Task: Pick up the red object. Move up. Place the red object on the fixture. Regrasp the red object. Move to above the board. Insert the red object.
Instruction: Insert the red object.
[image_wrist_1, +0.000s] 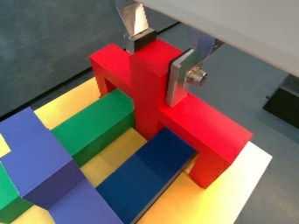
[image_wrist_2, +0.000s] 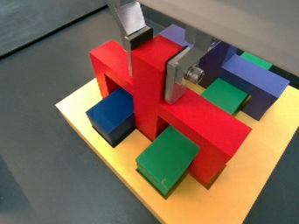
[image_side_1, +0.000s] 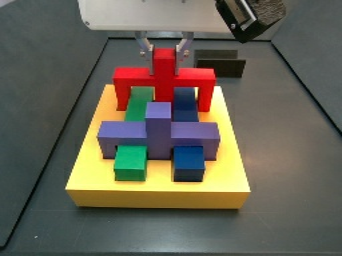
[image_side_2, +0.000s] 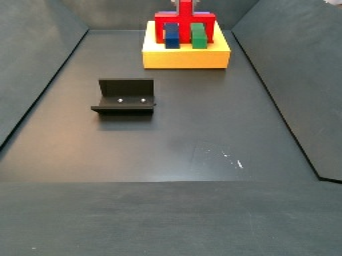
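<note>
The red object (image_wrist_1: 158, 105) stands upright on the board (image_side_1: 160, 185), its bar spanning the far end behind the purple block (image_side_1: 158, 130). The tool (image_wrist_1: 163, 54) is narrowed around its raised stub, silver fingers (image_wrist_2: 176, 77) pressed to either side. No writing is legible anywhere.

Gripper (image_wrist_1: 165, 54): held over the yellow square slab board (image_side_1: 160, 186), jaws closed on the bright red T-shaped piece (image_side_1: 163, 80).
Obstacles: green block (image_wrist_1: 96, 128), blue block (image_wrist_1: 149, 173) and purple cross-shaped block (image_side_1: 158, 131) crowded beside it.
Free room: open dark floor (image_side_2: 201, 150) around the dark L-shaped fixture (image_side_2: 124, 97).
</note>
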